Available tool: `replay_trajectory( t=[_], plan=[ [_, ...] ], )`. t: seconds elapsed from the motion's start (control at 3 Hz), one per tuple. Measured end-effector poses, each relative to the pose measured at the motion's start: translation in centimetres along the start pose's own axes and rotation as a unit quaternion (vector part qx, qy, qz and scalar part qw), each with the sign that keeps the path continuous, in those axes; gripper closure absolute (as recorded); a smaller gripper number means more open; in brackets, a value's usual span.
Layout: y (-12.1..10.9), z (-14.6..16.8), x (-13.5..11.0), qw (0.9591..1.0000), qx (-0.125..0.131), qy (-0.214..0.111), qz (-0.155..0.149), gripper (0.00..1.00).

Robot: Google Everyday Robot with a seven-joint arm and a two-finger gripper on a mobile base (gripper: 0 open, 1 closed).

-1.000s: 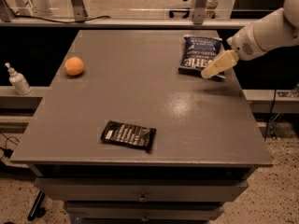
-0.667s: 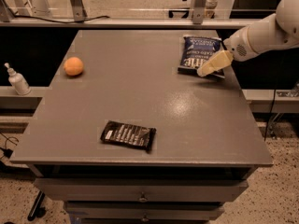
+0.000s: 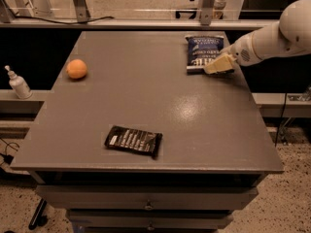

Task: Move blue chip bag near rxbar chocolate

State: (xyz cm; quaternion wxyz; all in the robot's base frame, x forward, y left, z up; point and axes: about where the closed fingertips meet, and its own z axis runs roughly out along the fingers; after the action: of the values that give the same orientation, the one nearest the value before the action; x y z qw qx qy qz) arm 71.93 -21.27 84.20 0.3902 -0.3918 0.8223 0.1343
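Note:
The blue chip bag (image 3: 202, 51) lies flat at the far right of the grey table (image 3: 160, 101), navy with white lettering. The rxbar chocolate (image 3: 133, 140), a flat black wrapper with white text, lies near the table's front edge, left of centre. My gripper (image 3: 218, 65) reaches in from the right on a white arm. Its pale fingers sit over the near right corner of the chip bag, close to the table top.
An orange (image 3: 76, 69) sits at the table's left side. A small white pump bottle (image 3: 18, 83) stands on a ledge left of the table. Metal frame legs (image 3: 79, 2) and a rail run behind the far edge. Drawers sit below the front edge.
My gripper has moved left and a little away from the table's right edge, onto the chip bag's near right corner. The bag has turned slightly; the bar and orange have not moved.

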Motion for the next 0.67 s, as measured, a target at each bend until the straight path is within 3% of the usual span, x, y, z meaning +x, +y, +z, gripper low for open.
replay_trajectory(
  t=[0.67],
  plan=[
    [-0.41,-0.2,-0.66,0.9998,0.004,-0.021,0.0,0.88]
  ],
)
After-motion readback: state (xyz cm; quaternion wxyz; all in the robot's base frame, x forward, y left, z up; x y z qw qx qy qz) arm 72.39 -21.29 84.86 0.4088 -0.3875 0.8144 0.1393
